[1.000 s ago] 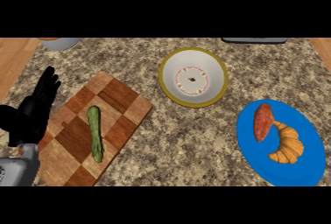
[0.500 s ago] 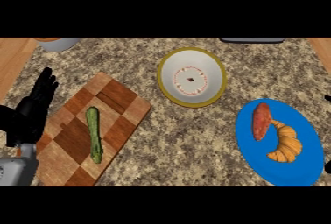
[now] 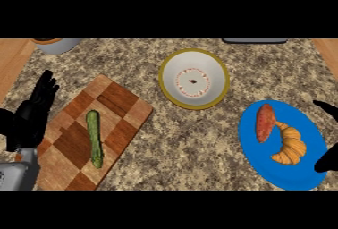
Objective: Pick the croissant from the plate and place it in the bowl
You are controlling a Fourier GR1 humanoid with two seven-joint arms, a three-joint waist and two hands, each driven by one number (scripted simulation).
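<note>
Croissant: on the blue plate, beside a sweet potato.
Handling: likely light, soft, flaky; best held across its thick middle.
Right hand: at plate's edge, fingers unclear.
Left hand: open, resting, holding nothing.

Light is even and fairly bright across the speckled surface, with no clear direction. Shadows are faint: a thin dark rim beside the chequered cutting board and under the blue plate. No glare on the white bowl. Everything looks slightly soft, edges included.
</note>
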